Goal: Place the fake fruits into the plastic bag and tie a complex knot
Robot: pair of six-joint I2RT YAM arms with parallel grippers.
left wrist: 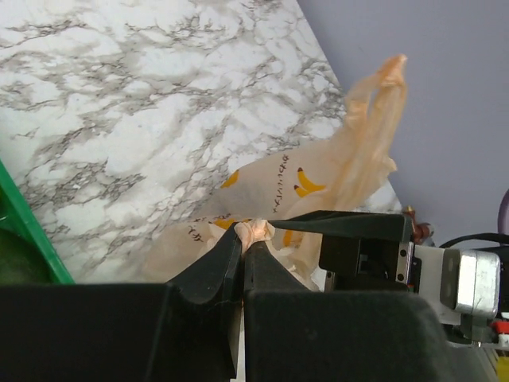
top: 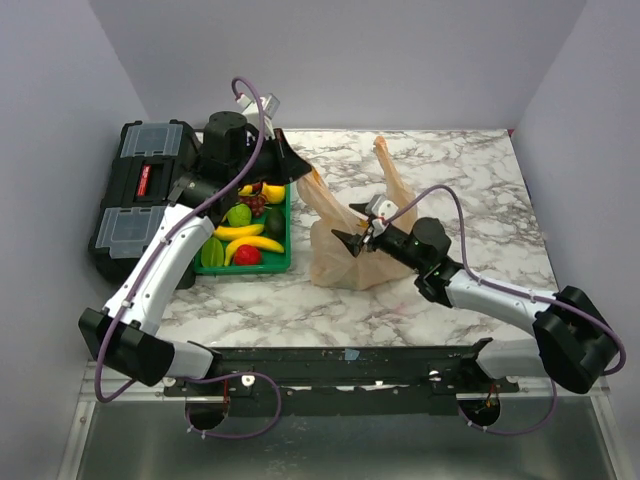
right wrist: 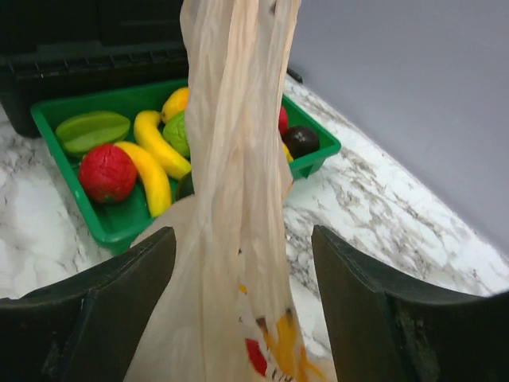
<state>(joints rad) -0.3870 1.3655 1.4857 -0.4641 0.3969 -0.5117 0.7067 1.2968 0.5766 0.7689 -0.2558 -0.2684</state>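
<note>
This is a robotics lab bench, a closed-off test cell rather than anyone's kitchen. Plain pale grey panels (top: 330, 60) box in a marble-patterned table (top: 480, 170) on three sides. The left arm (top: 160, 270) and the right arm (top: 495, 293) are bolted to a black rail (top: 350, 372) at the near edge, purple cables (top: 263, 120) looping off them. A black toolbox (top: 140, 190) sits beside a green tray (top: 245, 269) of toy fruits (top: 240, 231).
</note>
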